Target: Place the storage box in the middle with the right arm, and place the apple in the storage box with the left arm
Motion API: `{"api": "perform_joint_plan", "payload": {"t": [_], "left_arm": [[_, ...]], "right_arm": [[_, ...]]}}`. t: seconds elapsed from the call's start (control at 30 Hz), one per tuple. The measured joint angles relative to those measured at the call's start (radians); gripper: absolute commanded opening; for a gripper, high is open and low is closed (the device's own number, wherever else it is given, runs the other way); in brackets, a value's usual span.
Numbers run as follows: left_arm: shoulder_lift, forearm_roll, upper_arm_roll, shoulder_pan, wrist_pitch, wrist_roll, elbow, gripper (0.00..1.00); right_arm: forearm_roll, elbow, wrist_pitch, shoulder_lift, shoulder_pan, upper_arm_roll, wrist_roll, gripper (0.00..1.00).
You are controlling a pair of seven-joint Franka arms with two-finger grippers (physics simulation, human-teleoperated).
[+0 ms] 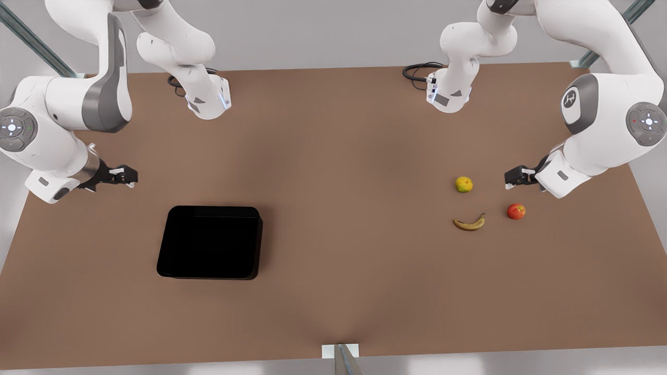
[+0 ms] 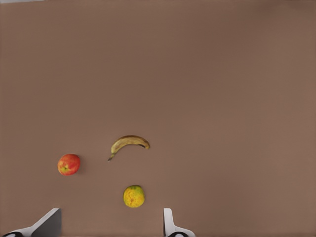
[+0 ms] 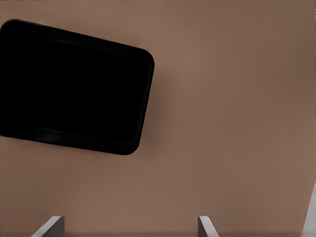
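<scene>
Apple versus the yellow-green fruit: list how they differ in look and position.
The apple is red with a yellow blush; the yellow-green fruit is mottled yellow and green. The apple lies nearer the front view's right edge, the yellow-green fruit farther back. Both are small, round and rest free beside the banana.

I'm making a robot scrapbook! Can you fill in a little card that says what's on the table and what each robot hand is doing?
Table: plain brown tabletop
Box: glossy black rectangular storage box, on the front view's left, nothing seen inside
Apple: small round red apple, on the front view's right
Other fruit: yellow-green round fruit; browning yellow banana
Left gripper: open, beside the fruit, holding nothing
Right gripper: open, near the box, holding nothing
</scene>
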Motion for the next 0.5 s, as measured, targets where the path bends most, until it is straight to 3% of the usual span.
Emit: {"api": "perform_joint_plan", "payload": {"t": [0.13, 0.23, 0.37, 0.5], "left_arm": [[0.008, -0.001, 0.01, -0.002, -0.063, -0.031, 0.028, 1.0], [0.067, -0.07, 0.083, 0.036, -0.094, -0.422, 0.033, 1.0], [0.152, -0.339, 0.171, 0.078, -0.024, -1.0, -0.022, 1.0], [0.183, -0.639, 0.196, 0.111, 0.146, -1.103, -0.195, 1.0]], "right_arm": [[0.031, 0.003, 0.069, 0.143, 0.005, 0.0, 0.134, 1.0], [0.083, -0.008, 0.176, 0.263, 0.012, 0.0, 0.183, 1.0], [0.083, -0.146, 0.32, 0.269, 0.032, 0.003, 0.295, 1.0], [0.078, -0.286, 0.544, 0.259, 0.031, -0.018, 0.298, 1.0]]}}
